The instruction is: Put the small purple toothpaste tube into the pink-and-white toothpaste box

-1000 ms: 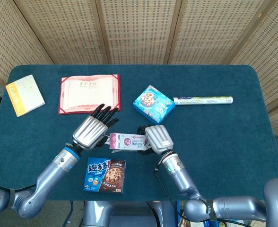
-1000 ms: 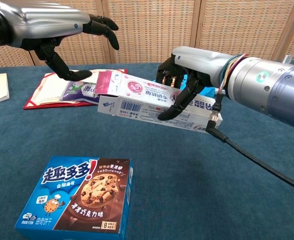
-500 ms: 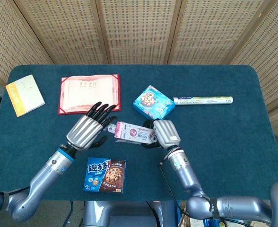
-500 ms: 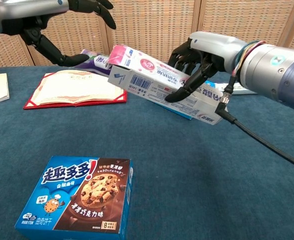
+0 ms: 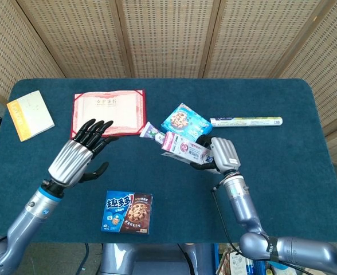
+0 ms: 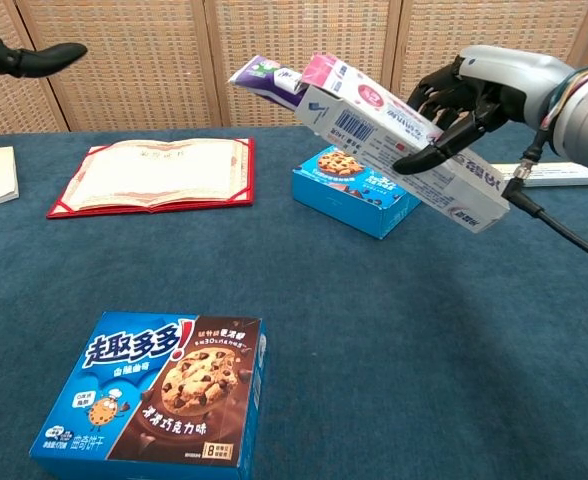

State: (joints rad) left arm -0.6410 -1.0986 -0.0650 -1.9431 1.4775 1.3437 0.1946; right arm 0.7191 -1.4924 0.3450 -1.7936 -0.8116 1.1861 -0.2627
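My right hand (image 5: 223, 154) grips the pink-and-white toothpaste box (image 5: 185, 150) by its right half and holds it off the table, open end tilted up to the left. The small purple toothpaste tube (image 5: 151, 133) sticks partway out of that open end. In the chest view the box (image 6: 394, 125) slants down to the right under my right hand (image 6: 469, 95), and the tube (image 6: 264, 75) pokes out at its top left. My left hand (image 5: 77, 157) hovers far to the left with fingers spread and holds nothing. Only a fingertip of the left hand (image 6: 24, 55) shows in the chest view.
A blue cookie box (image 5: 185, 126) lies just behind the held box, and a long white tube (image 5: 246, 121) lies to its right. A red certificate folder (image 5: 108, 113) and a yellow booklet (image 5: 30, 114) sit at the back left. A blue-and-brown cookie box (image 5: 128, 212) lies near the front edge.
My right hand has carried the box, with the tube in its mouth, up and to the right. My left hand has drawn back left.
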